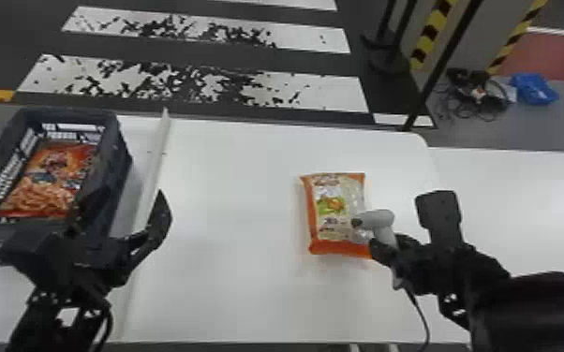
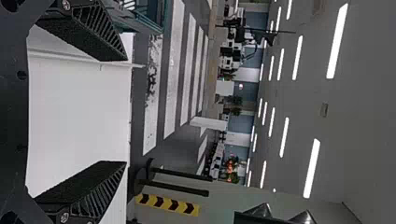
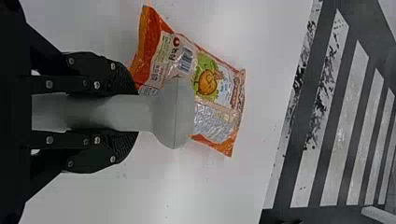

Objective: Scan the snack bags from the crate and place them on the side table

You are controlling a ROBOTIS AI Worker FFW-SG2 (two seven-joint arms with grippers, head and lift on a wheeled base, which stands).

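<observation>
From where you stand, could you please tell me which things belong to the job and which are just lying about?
For the job:
crate
red bag
orange bag
scanner
white table

Lying about on the floor:
blue bundle
tangled cables

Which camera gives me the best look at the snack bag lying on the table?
The right wrist view: it shows the snack bag close up, barcode in sight, though the scanner hides part of the bag. The head view shows it smaller, flat on the table, with the scanner overlapping its right side.
</observation>
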